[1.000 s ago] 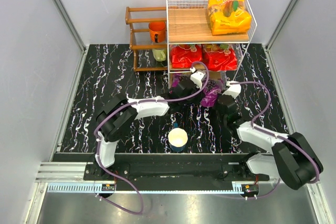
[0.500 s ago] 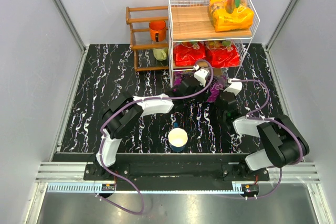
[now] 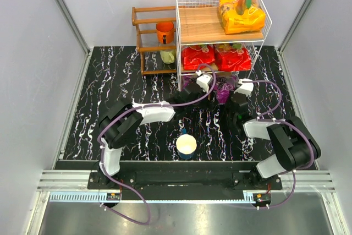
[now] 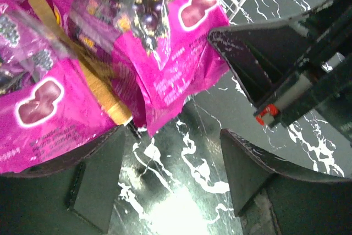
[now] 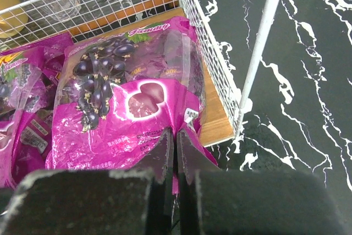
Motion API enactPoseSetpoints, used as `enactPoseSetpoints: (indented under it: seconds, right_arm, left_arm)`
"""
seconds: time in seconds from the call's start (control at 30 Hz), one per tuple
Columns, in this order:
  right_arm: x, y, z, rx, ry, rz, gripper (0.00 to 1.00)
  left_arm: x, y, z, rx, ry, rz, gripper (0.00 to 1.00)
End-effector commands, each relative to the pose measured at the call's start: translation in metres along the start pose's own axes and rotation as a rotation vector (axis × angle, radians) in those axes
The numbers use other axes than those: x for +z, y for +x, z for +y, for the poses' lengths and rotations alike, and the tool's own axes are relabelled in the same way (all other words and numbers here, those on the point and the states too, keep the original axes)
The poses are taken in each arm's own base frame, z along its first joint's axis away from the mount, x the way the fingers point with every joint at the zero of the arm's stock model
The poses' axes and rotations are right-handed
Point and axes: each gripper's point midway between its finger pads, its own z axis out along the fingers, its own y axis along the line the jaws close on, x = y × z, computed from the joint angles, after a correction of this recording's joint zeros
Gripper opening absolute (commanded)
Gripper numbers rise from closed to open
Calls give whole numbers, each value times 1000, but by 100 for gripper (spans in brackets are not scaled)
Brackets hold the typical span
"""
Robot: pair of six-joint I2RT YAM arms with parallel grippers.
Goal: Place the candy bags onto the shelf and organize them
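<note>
Right wrist view: my right gripper [image 5: 176, 135] pinches the glossy purple grape candy bag [image 5: 126, 105] on the bottom board of the white wire shelf [image 5: 214, 120]; left gripper [image 4: 171, 138] gapes empty. I'd nudge it deeper before releasing.

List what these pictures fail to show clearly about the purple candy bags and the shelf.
Top external: shelf's bottom tier mostly hidden under the red bags, left arm and right arm.
Left wrist: left purple bag cut off by the frame edge, print blurred.
Right wrist: right purple bag's near edge behind the shut right end effector; whether it is pinched is unclear.
</note>
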Motion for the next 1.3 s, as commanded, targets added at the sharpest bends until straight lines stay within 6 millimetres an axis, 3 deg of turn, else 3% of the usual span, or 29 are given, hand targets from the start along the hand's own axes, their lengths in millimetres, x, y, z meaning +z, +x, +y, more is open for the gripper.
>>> enactPoseSetpoints:
  seconds: [0.0, 0.23, 0.47, 0.57, 0.6, 0.7, 0.83, 1.07, 1.17, 1.27]
  right_arm:
    - [14, -50, 16, 53, -27, -142, 0]
    - [26, -51, 17, 44, -17, -138, 0]
    - [35, -49, 20, 23, -20, -119, 1]
    - [30, -46, 19, 18, -34, -98, 12]
    - [26, -50, 20, 27, -42, -109, 30]
    - [17, -54, 12, 50, -21, -126, 60]
    - [6, -56, 5, 62, -10, -130, 68]
    - [-18, -56, -4, 113, -12, -96, 72]
    - [-35, -60, -12, 189, 3, -94, 74]
    - [-50, -48, -20, 225, 13, -52, 78]
  left_arm:
    - [-23, -19, -24, -19, 60, -43, 73]
    - [-48, -17, -60, 18, 129, -44, 73]
    - [-64, -10, -71, 34, 133, -39, 73]
    - [-75, -10, -71, 24, 133, -50, 74]
    - [-78, -9, -73, 22, 137, -50, 74]
    - [-90, -11, -69, 13, 113, -67, 74]
    - [-111, -17, -73, 9, 96, -88, 74]
    - [-146, -19, -79, 6, 66, -97, 77]
    - [-160, -13, -73, -30, 30, -83, 83]
    - [-174, -3, -61, -61, -26, -49, 93]
